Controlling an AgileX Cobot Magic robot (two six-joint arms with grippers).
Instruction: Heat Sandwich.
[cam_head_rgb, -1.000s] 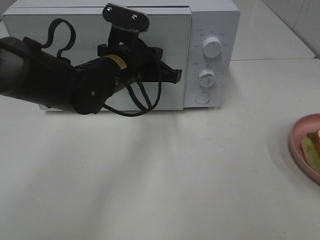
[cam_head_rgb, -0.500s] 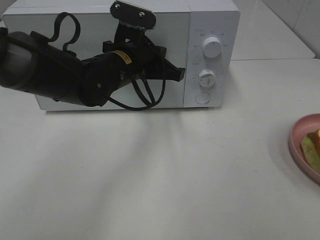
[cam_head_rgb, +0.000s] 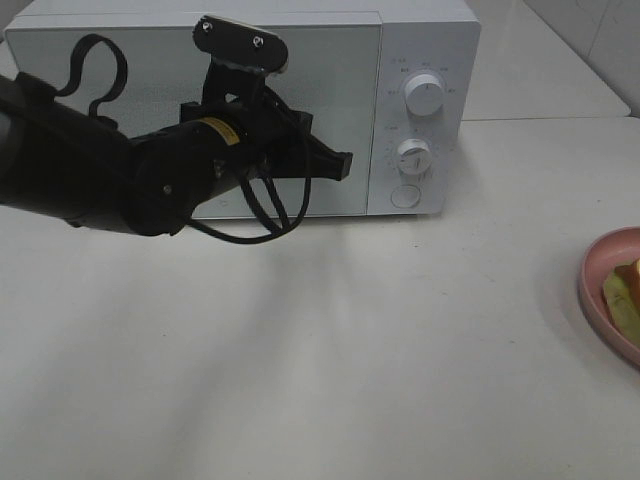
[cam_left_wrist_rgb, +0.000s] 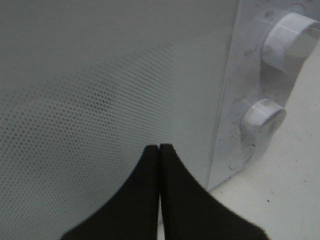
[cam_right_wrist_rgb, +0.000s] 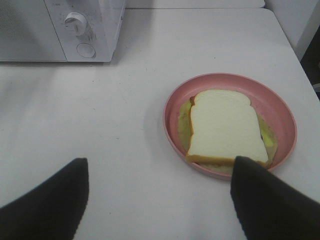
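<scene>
- The left gripper is hanging in front of the microwave, its tip over the door near the seam with the control panel.
- In the left wrist view its two black fingers are pressing flat against each other with nothing between them; they are sitting very close to the perforated door, though whether they are touching it is hard to judge from here.
- The door is sitting closed, flush with the panel carrying the upper knob, the lower knob and the round button.
- The right gripper is hovering above the white table, jaws standing wide apart and gripping nothing.
- The sandwich is lying flat on the pink plate, white bread slice facing up, yellow-green filling peeking out along its edges.
- The plate is resting on the table well to the right of the microwave; in the high view only the edge of the plate and a sliver of the sandwich are showing at the right border.
</scene>
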